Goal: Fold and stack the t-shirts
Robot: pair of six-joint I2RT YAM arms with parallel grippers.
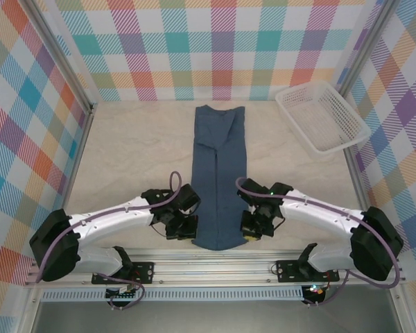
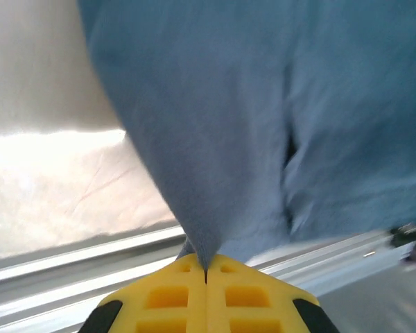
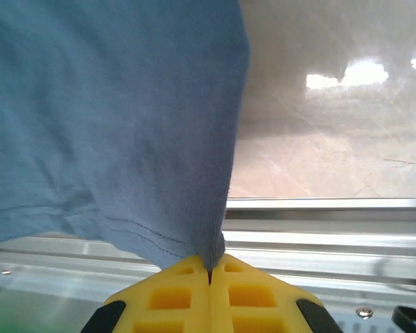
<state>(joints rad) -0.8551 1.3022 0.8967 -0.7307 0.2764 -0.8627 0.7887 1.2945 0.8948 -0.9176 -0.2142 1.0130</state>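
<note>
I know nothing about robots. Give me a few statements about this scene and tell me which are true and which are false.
1. The t-shirt lies as a long narrow strip down the middle of the table. True.
2. The left gripper is open and clear of the cloth. False: it is shut on the shirt's near edge.
3. The right gripper pinches the shirt at its near edge. True.
4. The white basket stands at the near left of the table. False: it stands at the far right, apart from the shirt.
</note>
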